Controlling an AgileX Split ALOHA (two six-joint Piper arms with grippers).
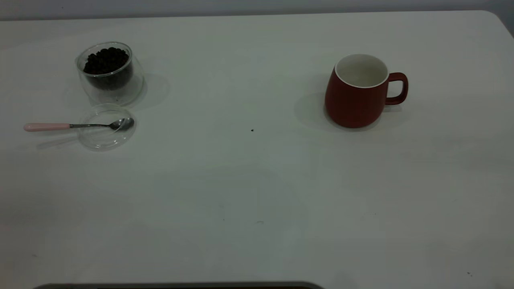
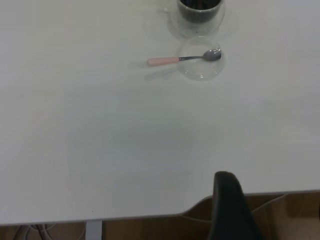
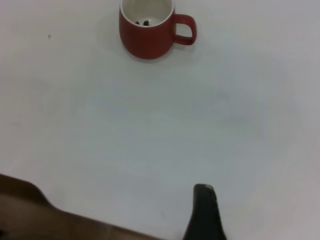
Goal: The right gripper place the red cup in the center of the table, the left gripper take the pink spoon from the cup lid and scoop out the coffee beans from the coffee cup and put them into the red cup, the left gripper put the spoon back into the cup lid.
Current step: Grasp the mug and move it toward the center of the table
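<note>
The red cup (image 1: 355,98) stands upright on the right part of the table, handle to the right. In the right wrist view, the red cup (image 3: 147,30) holds a few dark beans. The glass coffee cup (image 1: 109,72), full of coffee beans, stands at the far left. In front of it lies the clear cup lid (image 1: 105,132), with the bowl of the pink-handled spoon (image 1: 48,127) resting in it and the handle pointing left. Both also show in the left wrist view: spoon (image 2: 165,61), lid (image 2: 200,70). The left gripper (image 2: 225,176) and right gripper (image 3: 204,189) hang back at the near table edge, far from everything, each a single closed dark tip.
The white table (image 1: 257,192) has a small dark speck (image 1: 252,130) near its centre. Its near edge shows in the left wrist view (image 2: 150,217), with brown floor beyond. Neither arm shows in the exterior view.
</note>
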